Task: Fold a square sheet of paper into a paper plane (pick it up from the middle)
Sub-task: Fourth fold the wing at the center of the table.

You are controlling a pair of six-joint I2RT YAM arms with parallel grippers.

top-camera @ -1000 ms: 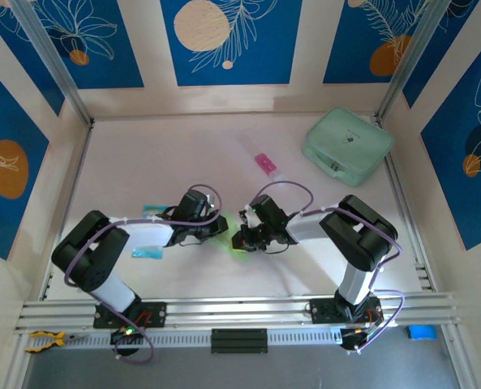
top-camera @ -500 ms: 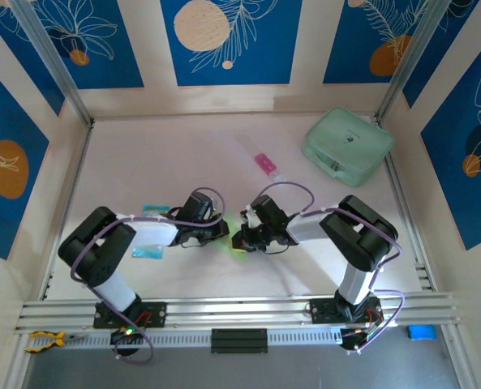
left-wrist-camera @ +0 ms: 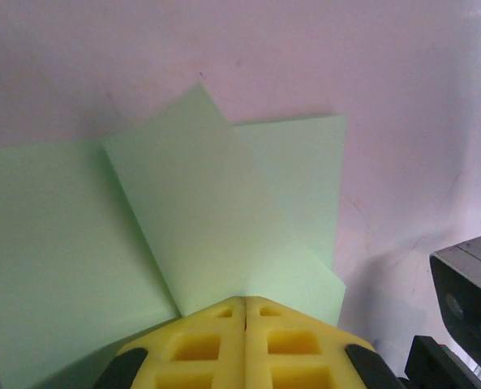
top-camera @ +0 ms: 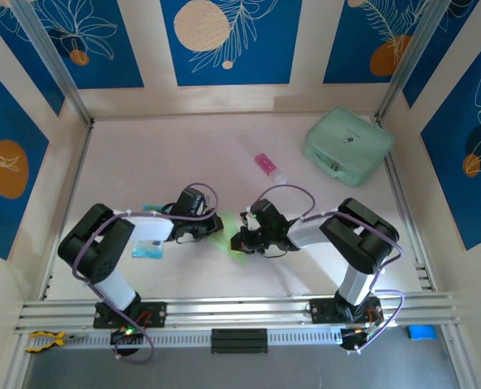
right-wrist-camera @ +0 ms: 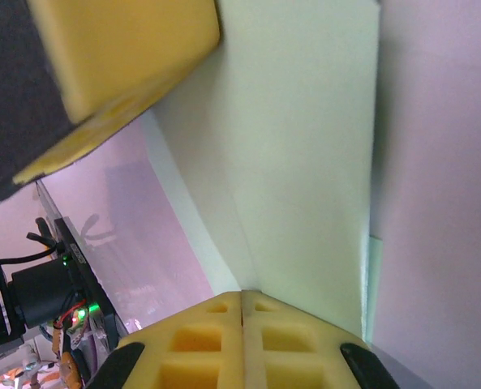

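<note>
The square sheet of paper (top-camera: 229,237) lay mid-table, between the arms, with only a first flap folded. The left gripper (left-wrist-camera: 246,301) and the right gripper (right-wrist-camera: 242,296) were fully closed, apparently pinching it. Most folds were not yet made.

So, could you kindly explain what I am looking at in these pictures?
Two robot arms are bolted at a table's near edge. The overhead picture looks down on both. The other two pictures come from a camera on each wrist, showing that arm's yellow fingers. The left gripper and right gripper are both shut, apparently pinching the square sheet of paper, which is partly folded. On the table also lie a mint-green case, a pink-and-white tube and a blue-and-white packet.
</note>
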